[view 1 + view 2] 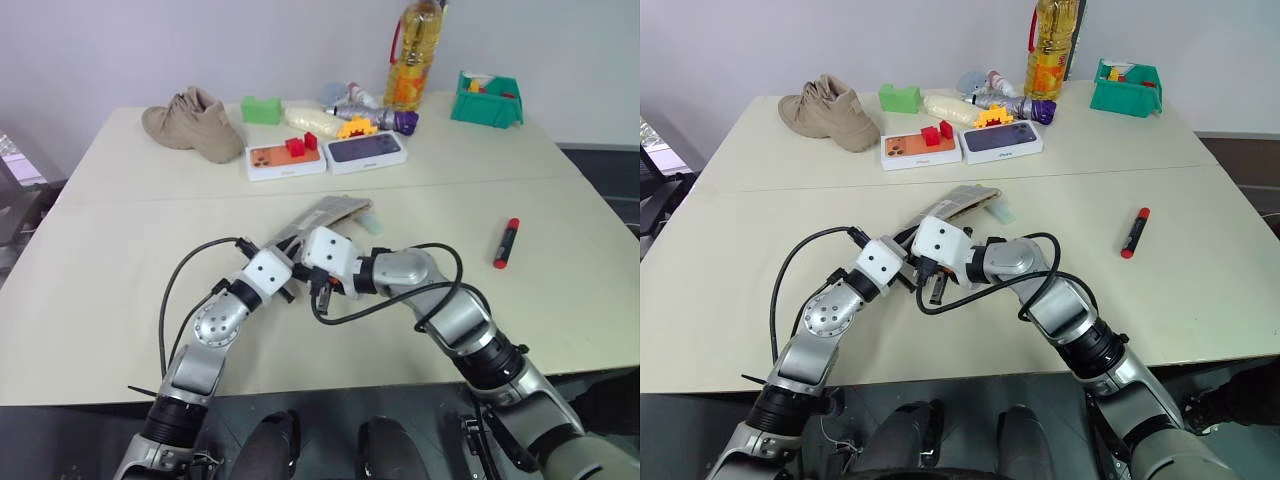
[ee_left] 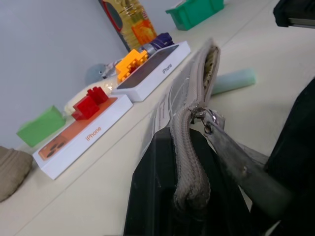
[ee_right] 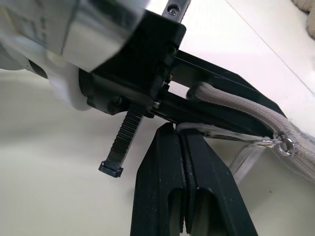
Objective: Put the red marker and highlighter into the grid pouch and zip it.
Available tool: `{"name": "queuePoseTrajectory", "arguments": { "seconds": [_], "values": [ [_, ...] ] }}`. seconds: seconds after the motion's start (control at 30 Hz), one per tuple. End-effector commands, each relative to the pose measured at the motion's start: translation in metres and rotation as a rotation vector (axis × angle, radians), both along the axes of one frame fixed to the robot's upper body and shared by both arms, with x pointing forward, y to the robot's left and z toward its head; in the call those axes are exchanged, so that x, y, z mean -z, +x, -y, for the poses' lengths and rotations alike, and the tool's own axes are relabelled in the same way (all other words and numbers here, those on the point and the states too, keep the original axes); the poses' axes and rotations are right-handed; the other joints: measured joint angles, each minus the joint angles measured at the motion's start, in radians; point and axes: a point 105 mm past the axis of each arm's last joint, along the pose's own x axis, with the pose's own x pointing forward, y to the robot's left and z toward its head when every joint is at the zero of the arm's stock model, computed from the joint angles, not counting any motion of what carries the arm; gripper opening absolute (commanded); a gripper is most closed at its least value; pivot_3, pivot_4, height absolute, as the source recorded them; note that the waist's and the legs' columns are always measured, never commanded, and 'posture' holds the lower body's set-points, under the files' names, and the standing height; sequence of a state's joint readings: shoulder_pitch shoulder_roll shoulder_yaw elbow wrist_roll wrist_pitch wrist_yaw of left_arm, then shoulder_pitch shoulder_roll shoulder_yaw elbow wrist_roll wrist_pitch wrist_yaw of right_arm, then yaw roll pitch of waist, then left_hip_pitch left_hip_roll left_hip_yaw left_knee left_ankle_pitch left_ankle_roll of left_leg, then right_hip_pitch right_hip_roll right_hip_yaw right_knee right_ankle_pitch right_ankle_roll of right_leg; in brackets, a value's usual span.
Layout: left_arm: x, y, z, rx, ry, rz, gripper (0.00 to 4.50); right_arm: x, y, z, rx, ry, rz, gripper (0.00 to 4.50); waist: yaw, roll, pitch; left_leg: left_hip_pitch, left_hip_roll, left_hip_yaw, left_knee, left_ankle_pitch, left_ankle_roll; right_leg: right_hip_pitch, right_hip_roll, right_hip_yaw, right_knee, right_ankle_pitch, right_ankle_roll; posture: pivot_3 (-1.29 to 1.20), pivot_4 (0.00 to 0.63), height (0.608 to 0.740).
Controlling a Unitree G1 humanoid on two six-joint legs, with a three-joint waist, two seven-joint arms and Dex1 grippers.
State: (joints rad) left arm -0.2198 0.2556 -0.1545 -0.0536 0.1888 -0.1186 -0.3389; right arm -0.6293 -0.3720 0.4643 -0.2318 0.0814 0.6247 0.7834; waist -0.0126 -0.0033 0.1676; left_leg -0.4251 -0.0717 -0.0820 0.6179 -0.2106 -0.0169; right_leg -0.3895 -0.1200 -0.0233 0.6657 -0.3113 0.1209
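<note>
Near the middle of the table (image 1: 120, 300), your two grippers meet over the near end of the grid pouch (image 1: 330, 213). The left gripper (image 2: 197, 196) has its fingers clamped on the pouch's zipper edge, pinning the near corner. The right gripper (image 3: 183, 147) has its fingers pressed together on the zipper pull (image 3: 231, 136), the flat tab that hangs from the small metal ring.

The step in hand looks like working the zipper, and the pouch mouth gapes at its far end. The red marker (image 1: 506, 243) lies well apart on your right, so opening is the likelier aim: you have nothing to close over yet. Keep the left grip firm and still as an anchor. Draw the pull straight along the line of the zipper, toward the left fingers, low and level with the fabric. If you lift or twist, the thin tab may slip from the pads or the whole pouch may swing round.

Just beyond the pouch's far end lies the highlighter (image 1: 372, 222), pale green and touching or nearly touching the fabric; whether any of it sits inside you cannot tell. Watch that the moving pouch does not shove it away.

Farther back stand two phone boxes (image 1: 325, 155) with small red blocks (image 1: 301, 144), a tan shoe (image 1: 192, 123), an oil bottle (image 1: 414, 55) and a green bin (image 1: 486, 100).
</note>
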Motion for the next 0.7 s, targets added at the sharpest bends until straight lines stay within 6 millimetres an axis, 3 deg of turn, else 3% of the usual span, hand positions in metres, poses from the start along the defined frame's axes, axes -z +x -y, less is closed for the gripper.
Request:
{"name": "queuePoseTrajectory", "arguments": {
  "seconds": [0.03,0.07,0.17,0.33,0.43,0.57,0.7],
  "values": [
    [-0.006,0.002,0.004,-0.001,0.006,0.03,0.0,-0.025,-0.015,-0.015,-0.114,0.048,0.079,0.02,0.0,0.0,0.0,0.0,0.0,0.0,0.0,0.0,0.0,0.0,0.0,0.0,0.0,0.0,0.0,0.0,0.15,0.739],
    [-0.006,0.002,0.003,-0.005,0.003,0.032,0.0,-0.025,-0.014,-0.012,-0.111,0.046,0.074,0.02,0.0,0.0,0.0,0.0,0.0,0.0,0.0,0.0,0.0,0.0,0.0,0.0,0.0,0.0,0.0,0.0,0.15,0.739],
    [-0.007,0.001,-0.005,-0.018,0.005,0.038,0.0,-0.028,-0.002,0.003,-0.052,0.045,0.065,0.86,0.0,0.0,0.0,0.0,0.0,0.0,0.0,0.0,0.0,0.0,0.0,0.0,0.0,0.0,0.0,0.0,0.15,0.739],
    [-0.006,-0.001,-0.03,-0.068,0.032,0.038,0.0,-0.039,0.033,0.05,0.161,0.063,0.083,3.29,0.001,0.0,0.0,0.0,0.0,0.0,0.0,0.0,0.0,0.0,0.0,0.0,0.0,0.0,0.0,0.0,0.15,0.739],
    [-0.005,-0.005,-0.044,-0.079,0.045,0.034,0.0,-0.038,0.063,0.089,0.378,0.094,0.063,3.29,0.0,0.0,0.0,0.0,0.0,0.0,0.0,0.0,0.0,0.0,0.0,0.0,0.0,0.0,0.0,0.0,0.15,0.739],
    [-0.003,-0.008,-0.05,-0.076,0.059,0.031,0.0,-0.026,0.098,0.121,0.637,0.122,0.012,3.29,-0.002,0.0,0.0,0.0,0.0,0.0,0.0,0.0,0.0,0.0,0.0,0.0,0.0,0.0,0.0,0.0,0.15,0.739],
    [-0.004,-0.008,-0.05,-0.066,0.046,0.033,0.0,-0.008,0.114,0.128,0.729,0.17,-0.08,3.29,-0.002,0.0,0.0,0.0,0.0,0.001,-0.001,0.001,-0.002,0.0,0.0,0.0,0.0,0.0,0.0,0.0,0.15,0.739]
  ]
}}
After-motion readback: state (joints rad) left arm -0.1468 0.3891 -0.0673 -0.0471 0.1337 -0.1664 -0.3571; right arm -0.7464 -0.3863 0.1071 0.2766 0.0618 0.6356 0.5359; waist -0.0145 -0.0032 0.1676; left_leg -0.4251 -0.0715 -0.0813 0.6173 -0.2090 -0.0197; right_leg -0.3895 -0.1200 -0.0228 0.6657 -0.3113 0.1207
